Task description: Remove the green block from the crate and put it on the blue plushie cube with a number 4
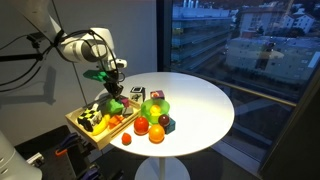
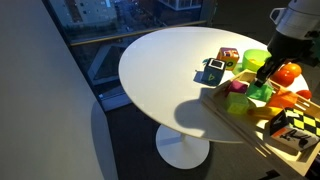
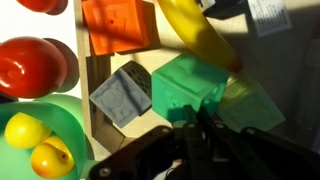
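The green block (image 3: 185, 88) sits at the crate's edge, also seen in an exterior view (image 2: 262, 92). My gripper (image 3: 195, 128) is right over it. Its two fingers are drawn close together, with the tips on the block's near edge. From outside, the gripper (image 2: 264, 68) hangs straight down onto the block above the crate (image 2: 250, 125). The blue plushie cube (image 3: 122, 95) lies just outside the crate wall. It also shows on the white table in both exterior views (image 2: 213, 71) (image 1: 168, 124).
A paler green block (image 3: 250, 110), a banana (image 3: 195, 35), an orange block and a purple piece (image 2: 237, 87) share the crate (image 1: 85, 125). A tomato (image 3: 30, 65), a green bowl (image 3: 45, 115) holding lemons and a multicoloured cube (image 2: 229, 57) stand close by on the round table (image 1: 205, 100).
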### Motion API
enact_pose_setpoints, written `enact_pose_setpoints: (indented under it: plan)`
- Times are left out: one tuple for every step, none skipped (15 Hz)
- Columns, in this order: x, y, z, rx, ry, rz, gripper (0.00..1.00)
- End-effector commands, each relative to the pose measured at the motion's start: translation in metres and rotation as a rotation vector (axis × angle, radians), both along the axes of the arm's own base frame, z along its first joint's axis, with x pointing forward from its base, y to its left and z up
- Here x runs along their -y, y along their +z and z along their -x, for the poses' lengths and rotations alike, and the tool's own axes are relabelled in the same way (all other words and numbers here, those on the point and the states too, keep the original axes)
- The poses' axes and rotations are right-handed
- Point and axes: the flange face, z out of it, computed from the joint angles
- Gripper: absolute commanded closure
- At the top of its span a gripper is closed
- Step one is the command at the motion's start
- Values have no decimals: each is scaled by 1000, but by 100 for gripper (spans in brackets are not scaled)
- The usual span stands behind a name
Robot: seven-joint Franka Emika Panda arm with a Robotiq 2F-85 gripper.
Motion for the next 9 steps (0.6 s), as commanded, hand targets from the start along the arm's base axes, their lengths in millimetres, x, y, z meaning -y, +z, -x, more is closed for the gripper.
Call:
enact_pose_setpoints:
  plan:
    - [-1, 19, -8, 7, -31, -8, 96]
    - [-1, 21, -10, 11, -34, -10, 96]
    - [-2, 24, -13, 14, -40, -14, 96]
    - [-3, 27, -16, 18, -48, -18, 96]
    - [-3, 30, -19, 22, -57, -23, 96]
    - [-4, 33, -23, 28, -63, -28, 96]
    - [-4, 38, -26, 29, -72, -32, 96]
    - [-5, 42, -29, 33, -81, -36, 96]
    - [-5, 48, -33, 36, -91, -41, 96]
